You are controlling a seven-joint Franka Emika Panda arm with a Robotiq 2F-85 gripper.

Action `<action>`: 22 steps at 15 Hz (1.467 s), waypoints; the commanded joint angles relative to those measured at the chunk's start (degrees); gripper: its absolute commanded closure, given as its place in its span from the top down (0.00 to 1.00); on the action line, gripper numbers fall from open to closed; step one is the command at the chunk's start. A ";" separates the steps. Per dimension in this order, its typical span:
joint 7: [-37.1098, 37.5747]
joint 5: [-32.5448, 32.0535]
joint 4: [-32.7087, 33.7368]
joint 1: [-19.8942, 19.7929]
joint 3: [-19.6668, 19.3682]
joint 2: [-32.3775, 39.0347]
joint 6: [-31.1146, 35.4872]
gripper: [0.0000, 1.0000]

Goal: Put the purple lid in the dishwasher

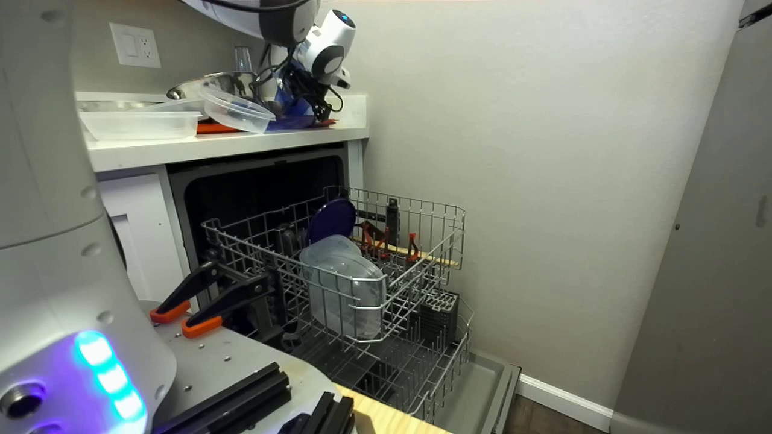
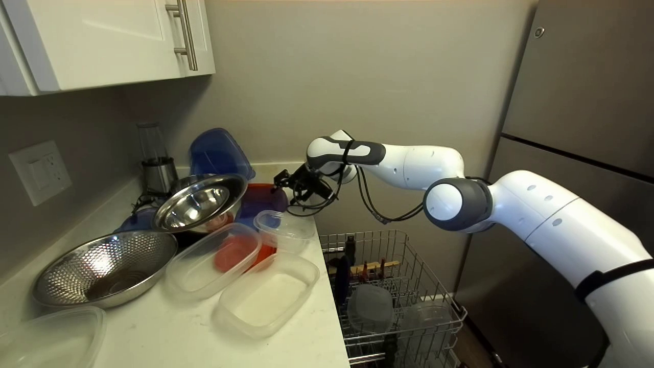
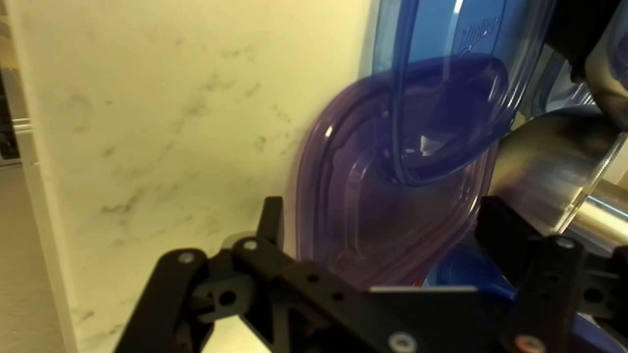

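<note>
The purple lid (image 3: 392, 220) lies on the counter, see-through and greyish purple, its upper part overlapped by a blue lid (image 3: 451, 108). In the wrist view my gripper (image 3: 380, 203) is open, one finger on each side of the purple lid; the left fingertip is over bare counter, the right one close to the lid's edge. Whether that finger touches it I cannot tell. An exterior view shows the purple lid (image 2: 263, 198) beside my gripper (image 2: 286, 190), near the back wall. Below the counter, the dishwasher (image 1: 259, 172) stands open, its upper rack (image 2: 409, 333) pulled out.
Steel bowls (image 2: 199, 204), a steel colander (image 2: 107, 268) and clear containers (image 2: 268, 296) crowd the counter. A steel bowl (image 3: 544, 162) sits close to the right finger. The upper rack holds a dark blue lid (image 1: 333, 218) and clear containers (image 1: 344, 295).
</note>
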 commanded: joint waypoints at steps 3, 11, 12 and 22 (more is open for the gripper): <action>0.21 0.00 3.91 1.52 0.46 2.72 -0.48 1.00; 0.59 0.53 6.97 3.26 0.90 4.63 -0.33 1.00; 0.23 0.91 7.21 3.13 1.38 4.77 -0.58 1.00; -0.34 1.25 8.53 2.17 5.63 5.90 -0.65 0.20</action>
